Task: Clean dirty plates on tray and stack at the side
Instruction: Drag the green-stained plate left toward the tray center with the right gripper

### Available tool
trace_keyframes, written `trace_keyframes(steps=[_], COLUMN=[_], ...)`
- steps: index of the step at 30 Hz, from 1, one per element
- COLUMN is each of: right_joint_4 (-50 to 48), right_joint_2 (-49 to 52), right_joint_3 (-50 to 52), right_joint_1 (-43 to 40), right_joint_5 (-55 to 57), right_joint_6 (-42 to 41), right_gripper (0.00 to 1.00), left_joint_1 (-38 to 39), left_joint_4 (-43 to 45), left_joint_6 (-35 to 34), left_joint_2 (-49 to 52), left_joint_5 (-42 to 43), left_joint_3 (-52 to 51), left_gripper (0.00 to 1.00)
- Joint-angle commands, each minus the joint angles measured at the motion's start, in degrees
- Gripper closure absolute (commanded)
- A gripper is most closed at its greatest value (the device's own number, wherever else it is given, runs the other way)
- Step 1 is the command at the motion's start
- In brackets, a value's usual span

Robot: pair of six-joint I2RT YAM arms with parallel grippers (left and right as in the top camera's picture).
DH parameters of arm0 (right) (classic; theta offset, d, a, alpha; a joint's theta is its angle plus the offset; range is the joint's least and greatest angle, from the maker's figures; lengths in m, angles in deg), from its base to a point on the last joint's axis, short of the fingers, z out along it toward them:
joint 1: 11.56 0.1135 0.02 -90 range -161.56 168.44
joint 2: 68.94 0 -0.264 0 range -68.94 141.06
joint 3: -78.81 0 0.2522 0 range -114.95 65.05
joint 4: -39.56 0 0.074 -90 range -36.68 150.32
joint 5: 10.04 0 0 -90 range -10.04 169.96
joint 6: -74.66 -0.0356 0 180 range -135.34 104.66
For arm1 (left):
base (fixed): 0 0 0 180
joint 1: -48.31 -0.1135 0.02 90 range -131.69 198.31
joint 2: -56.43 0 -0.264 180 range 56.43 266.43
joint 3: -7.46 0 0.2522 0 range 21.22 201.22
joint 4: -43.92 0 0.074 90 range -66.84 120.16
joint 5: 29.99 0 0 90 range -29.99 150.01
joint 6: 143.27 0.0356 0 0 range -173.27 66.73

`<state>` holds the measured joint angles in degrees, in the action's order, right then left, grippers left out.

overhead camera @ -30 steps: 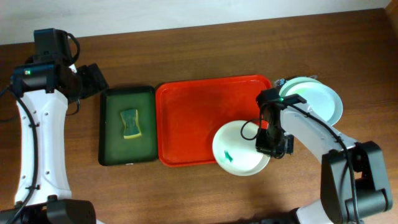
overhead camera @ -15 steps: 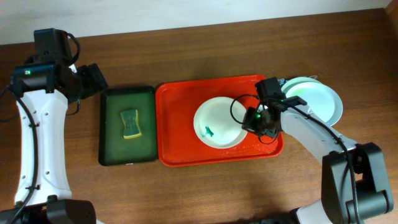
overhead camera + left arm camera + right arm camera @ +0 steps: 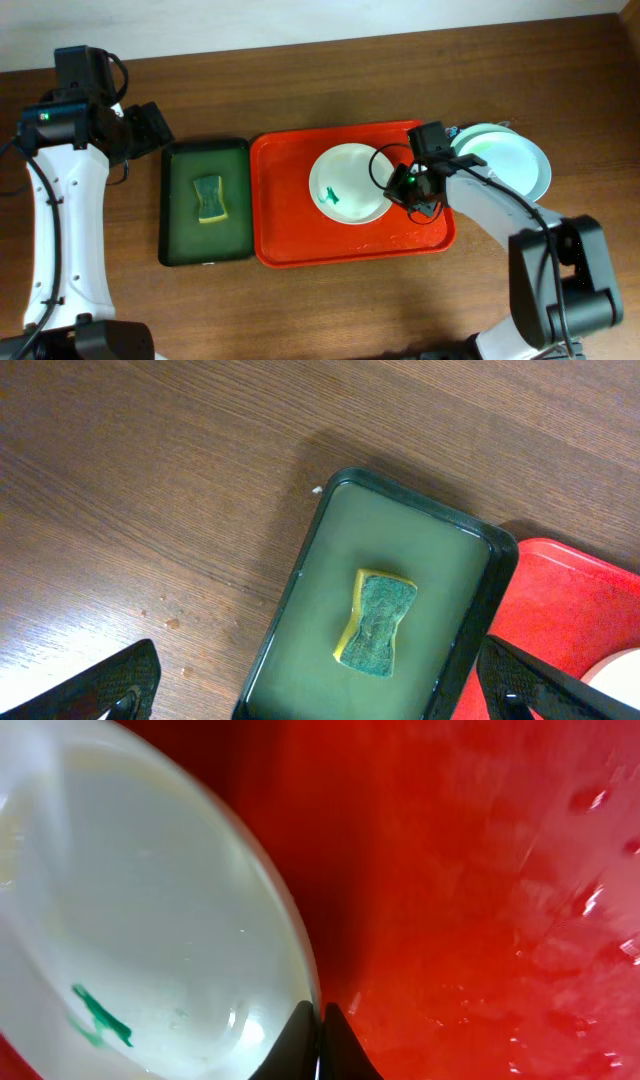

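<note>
The table (image 3: 300, 300) carries the red tray (image 3: 285, 230) in its middle, and the dirty plate (image 3: 350, 172) lies inside the tray, in its middle. I think this plate must be held flat and steady, so that the sponge (image 3: 209, 199) can reach the green smear (image 3: 331, 196). The right arm bends in low from the right side, and the right gripper (image 3: 318, 1020) is clenched on the plate's rim. The left gripper (image 3: 155, 128) hangs released over the table's left part.

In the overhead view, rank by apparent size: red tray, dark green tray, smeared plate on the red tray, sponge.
Largest to smallest:
1. red tray
2. dark green tray
3. smeared plate
4. sponge
</note>
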<state>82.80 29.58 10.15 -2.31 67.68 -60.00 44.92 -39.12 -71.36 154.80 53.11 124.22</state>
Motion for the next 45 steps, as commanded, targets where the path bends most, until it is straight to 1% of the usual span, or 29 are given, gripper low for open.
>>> trace_keyframes(steps=[1, 3, 5, 6, 7, 8, 9, 11, 13, 16, 18, 23, 30, 37, 38, 41, 43, 45], right_joint_4=[-0.17, -0.15, -0.17, -0.20, -0.13, -0.17, -0.22, -2.97, -5.40, -7.32, -7.80, -7.45, -7.21, -7.23, -7.17, -5.62, -3.82, -2.14], right_joint_2=[1.77, 1.75, 1.75, 1.70, 1.70, 1.70, 1.70, 1.70, 1.73, 1.75, 2.03, 2.36, 2.38, 2.38, 2.38, 2.38, 2.38, 2.38], right_joint_3=[0.04, 0.02, -0.13, -0.44, -1.01, -1.81, -2.62, -3.32, -3.32, -3.30, -3.30, -3.26, -3.08, -2.27, -2.23, -2.21, -2.21, -2.21], right_joint_1=[2.23, 3.21, 3.54, 3.30, 2.69, 1.79, 0.83, -1.46, -3.04, -4.04, -4.02, -2.49, -0.72, -0.63, -0.61, -0.63, -0.61, -0.61], right_joint_5=[-4.31, -5.35, -5.38, -5.27, -5.14, -5.09, -5.09, -4.98, -2.95, 2.45, 2.93, 2.97, 3.96, 5.49, 5.42, 5.25, 4.90, 1.95], right_joint_6=[-5.55, -3.78, 2.29, 7.58, 11.61, 15.56, 18.38, 22.25, 23.45, 23.47, 23.45, 23.52, 28.00, 27.98, 27.96, 27.96, 27.89, 27.89], right_gripper=[0.96, 0.89, 0.70, 0.61, 0.54, 0.51, 0.50, 0.50, 0.52, 0.63, 0.74, 0.73, 0.73, 0.73, 0.75, 0.96, 0.96, 0.96], left_joint_1=[-0.13, -0.13, -0.13, -0.13, -0.13, -0.13, -0.13, -0.13, -0.13, -0.13, -0.13, -0.13, -0.13, -0.13, -0.13, -0.13, -0.13, -0.13], left_joint_4=[-0.02, -0.02, -0.02, -0.02, -0.02, -0.02, -0.02, -0.02, -0.04, -0.02, -0.02, -0.02, -0.02, -0.02, -0.02, -0.02, -0.04, -0.02], left_joint_6=[-0.74, -0.74, -0.74, -0.74, -0.74, -0.74, -0.74, -0.74, -0.74, -0.74, -0.74, -0.74, -0.74, -0.74, -0.74, -0.74, -0.74, -0.74], left_joint_2=[0.11, 0.11, 0.11, 0.11, 0.11, 0.11, 0.11, 0.11, 0.11, 0.11, 0.11, 0.11, 0.11, 0.11, 0.11, 0.11, 0.11, 0.11], left_joint_5=[0.00, 0.00, 0.02, 0.02, 0.02, 0.02, 0.02, 0.00, 0.02, 0.02, 0.02, 0.00, 0.00, 0.00, 0.02, 0.00, 0.00, 0.02], left_joint_3=[0.50, 0.50, 0.50, 0.50, 0.50, 0.50, 0.50, 0.50, 0.50, 0.50, 0.50, 0.50, 0.50, 0.50, 0.50, 0.50, 0.50, 0.50], left_gripper=[0.01, 0.01, 0.01, 0.01, 0.01, 0.01, 0.01, 0.01, 0.01, 0.01, 0.01, 0.01, 0.01, 0.01, 0.01, 0.01, 0.01, 0.01])
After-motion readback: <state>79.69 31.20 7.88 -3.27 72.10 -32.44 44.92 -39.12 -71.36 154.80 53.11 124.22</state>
